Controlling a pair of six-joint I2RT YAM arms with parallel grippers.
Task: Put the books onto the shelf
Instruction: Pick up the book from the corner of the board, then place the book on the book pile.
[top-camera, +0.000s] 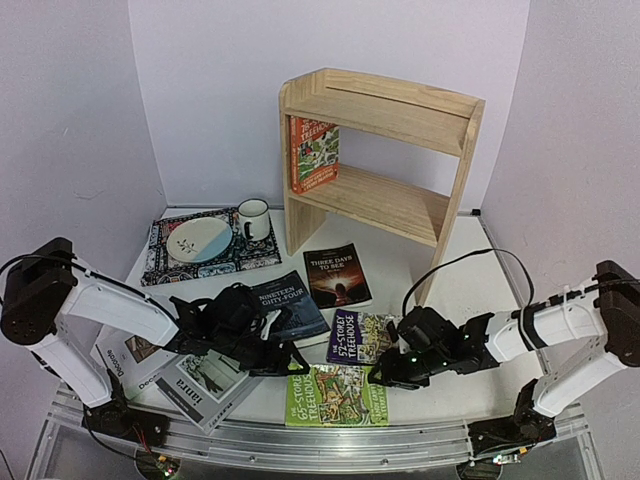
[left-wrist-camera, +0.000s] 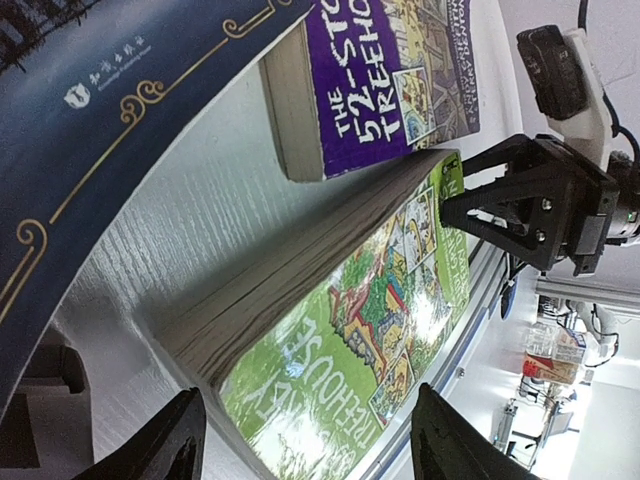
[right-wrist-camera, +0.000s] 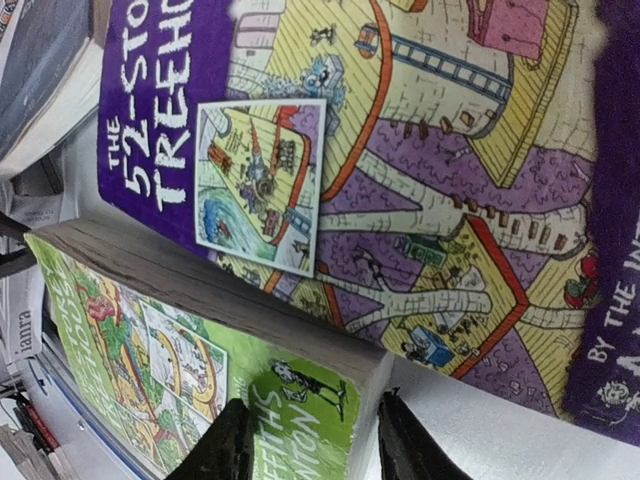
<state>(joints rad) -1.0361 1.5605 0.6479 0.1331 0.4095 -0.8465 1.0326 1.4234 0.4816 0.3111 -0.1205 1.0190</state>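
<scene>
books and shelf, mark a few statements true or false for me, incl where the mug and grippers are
1. A red Treehouse book stands on the lower tier of the shelf. True.
2. The mug sits on the shelf's top tier. False: it stands on the placemat, beside the plate.
3. The green Treehouse book lies flat with the left gripper at one end and the right gripper at the other. True.
4. Three Days to See is upright on the shelf. False: it lies flat on the table in front of the shelf.
</scene>
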